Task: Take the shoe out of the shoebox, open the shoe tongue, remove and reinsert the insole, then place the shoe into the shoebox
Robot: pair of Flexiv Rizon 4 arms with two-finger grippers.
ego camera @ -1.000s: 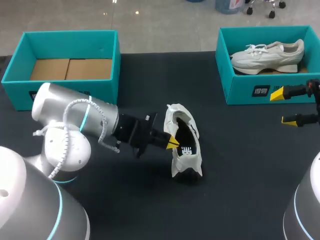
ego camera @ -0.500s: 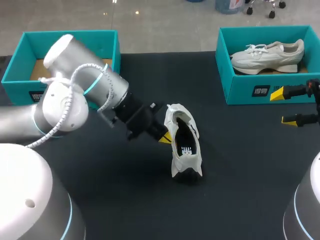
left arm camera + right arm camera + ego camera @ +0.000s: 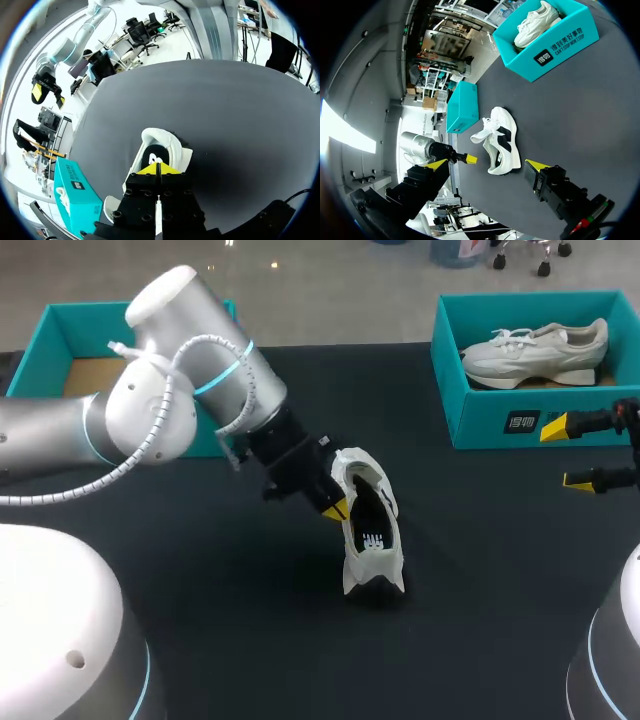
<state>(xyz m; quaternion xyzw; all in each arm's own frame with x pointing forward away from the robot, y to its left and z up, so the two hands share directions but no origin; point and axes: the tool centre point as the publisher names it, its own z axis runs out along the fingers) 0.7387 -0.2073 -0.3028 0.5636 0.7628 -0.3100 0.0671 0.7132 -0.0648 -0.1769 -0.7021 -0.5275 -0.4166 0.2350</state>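
Note:
A white shoe point(image 3: 368, 530) with a dark inside stands in the middle of the black table, its opening facing up. My left gripper point(image 3: 336, 508) is shut, its yellow tips pressed together at the shoe's left rim. The left wrist view shows the closed left gripper point(image 3: 157, 169) right over the shoe point(image 3: 167, 145); whether any material is pinched is hidden. My right gripper point(image 3: 570, 453) hangs open at the table's right edge, far from the shoe. From the right wrist, the shoe point(image 3: 501, 137) lies well ahead of the right gripper point(image 3: 487, 164).
A teal shoebox point(image 3: 500, 405) at the back right holds a second white shoe point(image 3: 535, 348). Another teal box point(image 3: 60, 315) with a cardboard floor stands at the back left, partly behind my left arm.
My left arm has swung its elbow up and back. Its gripper has turned and shifted a little at the shoe's left rim. Shoe and right arm have stayed put.

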